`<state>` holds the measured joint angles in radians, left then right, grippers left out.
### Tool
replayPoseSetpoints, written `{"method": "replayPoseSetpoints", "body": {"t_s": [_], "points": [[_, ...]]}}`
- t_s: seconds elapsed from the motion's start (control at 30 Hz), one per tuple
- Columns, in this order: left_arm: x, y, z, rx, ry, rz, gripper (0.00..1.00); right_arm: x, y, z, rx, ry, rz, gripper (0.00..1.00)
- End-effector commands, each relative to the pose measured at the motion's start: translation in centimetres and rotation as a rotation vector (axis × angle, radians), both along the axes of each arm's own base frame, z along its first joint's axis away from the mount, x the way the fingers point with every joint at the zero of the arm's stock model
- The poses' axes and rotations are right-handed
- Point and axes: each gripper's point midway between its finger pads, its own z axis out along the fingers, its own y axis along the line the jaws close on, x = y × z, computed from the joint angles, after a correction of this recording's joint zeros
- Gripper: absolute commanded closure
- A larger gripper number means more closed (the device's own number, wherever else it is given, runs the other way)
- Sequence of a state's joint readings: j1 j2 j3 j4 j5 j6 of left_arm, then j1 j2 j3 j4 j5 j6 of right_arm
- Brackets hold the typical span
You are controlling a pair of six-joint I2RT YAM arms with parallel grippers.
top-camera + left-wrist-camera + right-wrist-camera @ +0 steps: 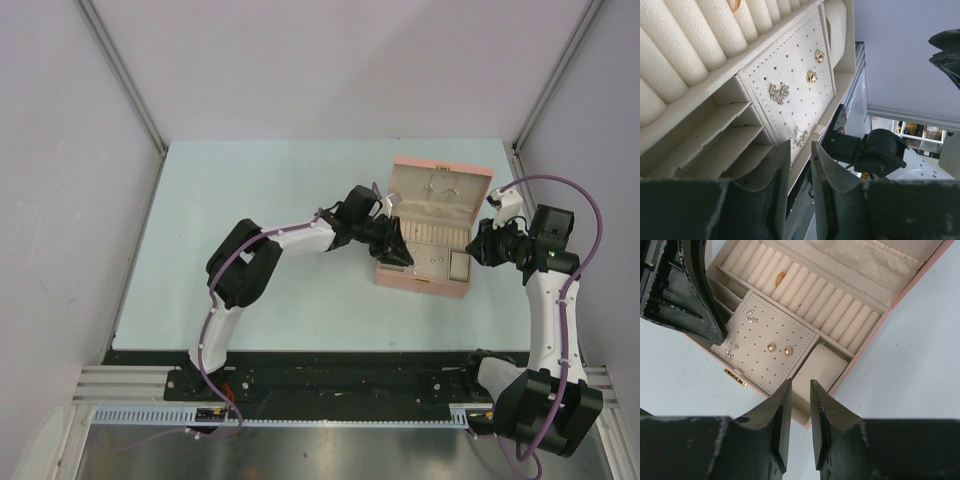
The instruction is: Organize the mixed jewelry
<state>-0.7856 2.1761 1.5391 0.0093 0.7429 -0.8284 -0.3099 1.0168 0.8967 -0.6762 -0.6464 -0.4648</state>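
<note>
- Pink jewelry box [433,284] sits open on the table [250,200], lid [441,180] tipped back, gold clasp [735,376] on the front wall.
- Gold ring [780,276] is tucked between the ring rolls [815,295] along the back of the tray.
- Perforated earring panel [765,365] carries four pieces. Two gold studs [771,347] sit side by side near its middle.
- First crystal earring [750,316] is toward the panel's back-left. Second crystal earring [730,350] is near the front-left corner.
- Cream pad [822,367] lies in the compartment just beside the panel's right edge.
- Left gripper [801,150] is over the box's left end, by the empty divider slots [725,145].
- Its fingers are slightly apart with nothing between them. The tips are just short of the second crystal earring; can't tell if they touch the panel.
- Right gripper [800,390] hangs at the box's front-right corner, outside the tray, aimed across the panel.
- Its fingers show a narrow gap and hold nothing. They're near the cream pad but clear of it.
- The two grippers face each other across the box, well apart.
</note>
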Motion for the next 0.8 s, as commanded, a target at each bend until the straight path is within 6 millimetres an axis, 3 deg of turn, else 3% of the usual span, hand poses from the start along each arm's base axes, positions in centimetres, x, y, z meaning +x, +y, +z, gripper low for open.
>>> {"method": "replayPoseSetpoints", "body": {"t_s": [0.0, 0.47, 0.77], "points": [[1.2, 0.1, 4.4, -0.046, -0.102, 0.013, 0.71, 0.0, 0.1, 0.6, 0.006, -0.025, 0.008, 0.74], [-0.2, -1.2, 8.3, -0.114, -0.157, -0.054, 0.72, 0.1, 0.0, 0.4, 0.002, -0.018, 0.007, 0.74], [-1.5, -1.5, 7.9, -0.101, -0.144, -0.075, 0.72, 0.1, 0.0, 0.3, 0.003, -0.015, 0.005, 0.74]]}}
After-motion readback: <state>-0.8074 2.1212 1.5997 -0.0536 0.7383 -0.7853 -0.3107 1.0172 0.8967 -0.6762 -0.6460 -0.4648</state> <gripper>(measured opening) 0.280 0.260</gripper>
